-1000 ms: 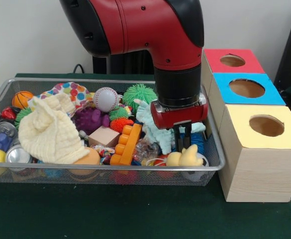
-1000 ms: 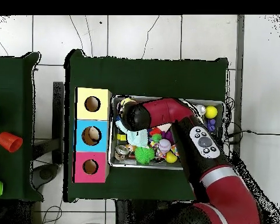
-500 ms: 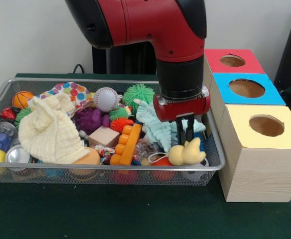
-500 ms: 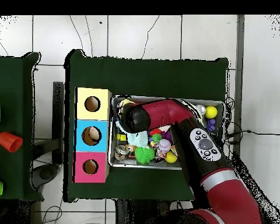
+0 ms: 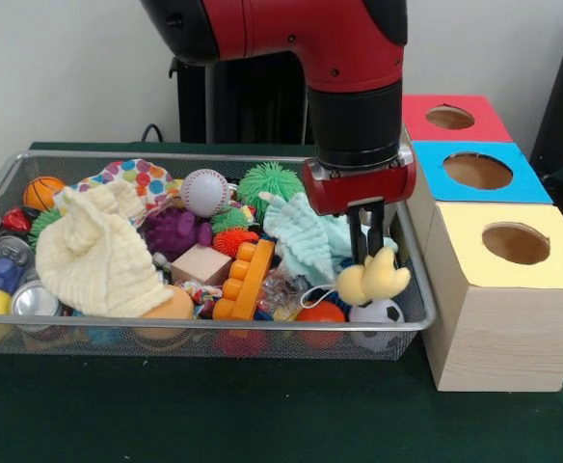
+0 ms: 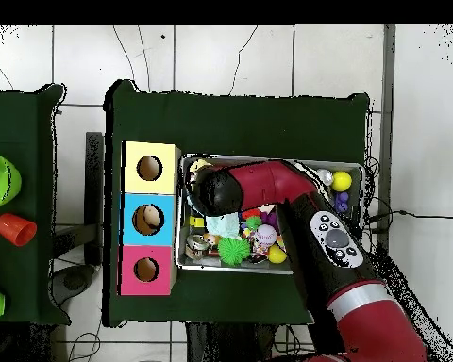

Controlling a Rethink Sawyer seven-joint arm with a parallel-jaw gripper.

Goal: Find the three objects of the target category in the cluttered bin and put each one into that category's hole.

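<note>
Yellow rubber duck toy (image 5: 372, 280) hangs clamped between the two black fingers of the pincer (image 5: 365, 253), lifted just above the clutter at the right end of the wire mesh bin (image 5: 204, 333). The coming move turns on this: the yellow-topped wooden box (image 5: 513, 289) with its round hole (image 5: 516, 243) stands just to the duck's right in the front view, beyond the bin's rim, nearest of the three boxes. The duck's long axis runs roughly level, side to side. A black-and-white toy ball (image 5: 375, 316) lies directly beneath it. From overhead, the red arm (image 6: 296, 203) hides the pincer and part of the duck. Which category counts as the target cannot be told.
</note>
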